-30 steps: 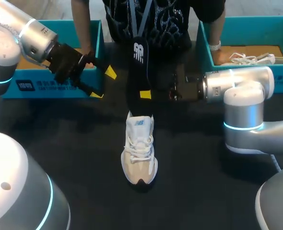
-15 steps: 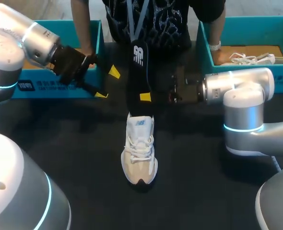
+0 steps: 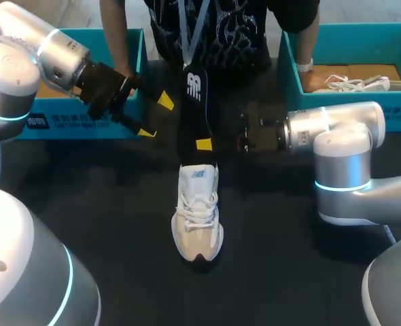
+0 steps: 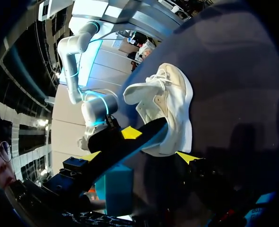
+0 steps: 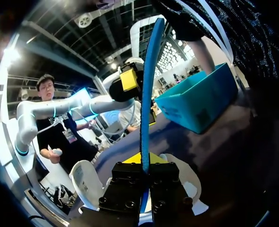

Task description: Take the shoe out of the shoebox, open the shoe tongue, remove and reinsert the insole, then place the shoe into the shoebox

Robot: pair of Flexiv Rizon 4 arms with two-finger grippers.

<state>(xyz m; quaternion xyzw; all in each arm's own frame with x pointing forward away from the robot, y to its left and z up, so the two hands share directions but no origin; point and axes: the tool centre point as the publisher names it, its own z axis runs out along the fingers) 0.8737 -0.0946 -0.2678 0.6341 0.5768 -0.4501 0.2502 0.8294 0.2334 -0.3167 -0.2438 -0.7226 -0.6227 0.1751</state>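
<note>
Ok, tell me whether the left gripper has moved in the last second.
Yes. The left gripper has edged away from the left shoebox corner, toward the insole.

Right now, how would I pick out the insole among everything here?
Start at the middle of the dark table, at the cream-white lace-up sneaker. Just beyond it, the right gripper pinches a long, flat black insole. Only it is slim, dark and bears a white logo.

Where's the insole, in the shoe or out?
Mostly out: the right gripper grips the insole, most of it clear of the shoe; whether its end is inside, cannot tell.
</note>
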